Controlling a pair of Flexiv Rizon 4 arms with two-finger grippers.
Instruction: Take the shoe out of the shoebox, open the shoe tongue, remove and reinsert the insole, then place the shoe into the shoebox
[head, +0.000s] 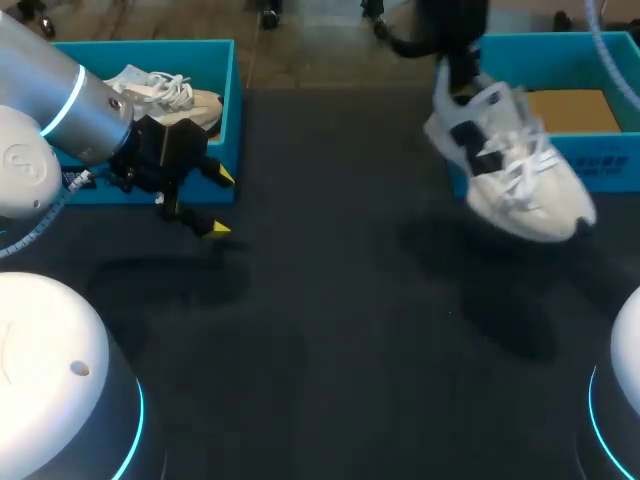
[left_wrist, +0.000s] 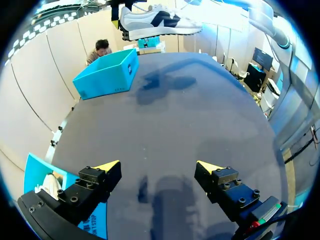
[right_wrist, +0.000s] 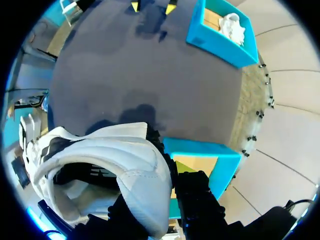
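Shoe (head: 520, 190) in the air at upper right of frame, just in front of its blue shoebox (head: 600, 165), right gripper (head: 458, 75) clamped on the heel, probably lifting it clear for tongue work; left gripper (head: 220, 202) spread, empty, upper left.

A broad surface (head: 330, 330) fills the scene in front of me, covered from the near edge to the far one in a dark, matte charcoal mat that lies flat and smooth. The light on it is soft and even, with a slightly paler bloom across the middle of the mat. Two blurry-edged shadows lie on the mat well apart from each other, a faint left shadow (head: 165, 275) toward the left side and a larger, darker right shadow (head: 505, 300) toward the right side.
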